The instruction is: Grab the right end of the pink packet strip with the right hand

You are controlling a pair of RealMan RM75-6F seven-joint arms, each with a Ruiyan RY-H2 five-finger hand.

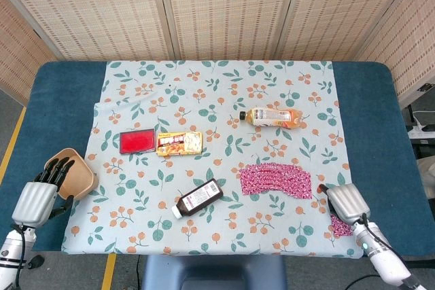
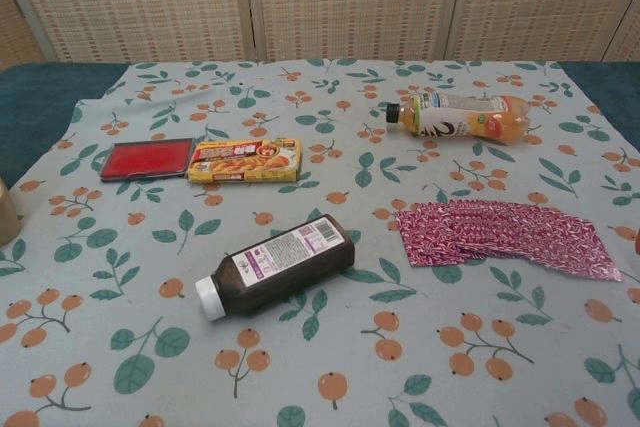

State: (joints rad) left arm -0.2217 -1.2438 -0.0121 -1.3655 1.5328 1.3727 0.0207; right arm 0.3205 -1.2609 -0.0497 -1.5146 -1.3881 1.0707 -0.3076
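Our right hand [image 1: 345,203] hovers low at the near right corner of the table, its silver back turned up to the head camera; we cannot tell whether the fingers underneath are spread or curled, and the chest view does not show the hand at all. A small scrap of pink foil [image 1: 340,225] peeks out just beneath it, but whether that is gripped or merely lying under the hand we cannot say. Just beside the hand, toward the table's middle, lies the pink packet strip [image 1: 275,180], a fanned run of glossy, crinkled foil sachets lying flat on the floral tablecloth [image 1: 217,100].

We judge that the grab is not yet secured: the strip's right end sits close to the hand without clearly touching it. The next move calls for pressing a fingertip down on top of that thin, slippery edge.

Further out rest a dark brown bottle [image 1: 198,198] on its side, cylindrical with a white cap, then a clear plastic orange drink bottle [image 1: 275,117], a flat snack box [image 1: 180,143] and a red rectangular case [image 1: 137,141]. Far across, our left hand [image 1: 42,191] rests idle, dark fingers apart, beside a brown paper bowl [image 1: 76,170].
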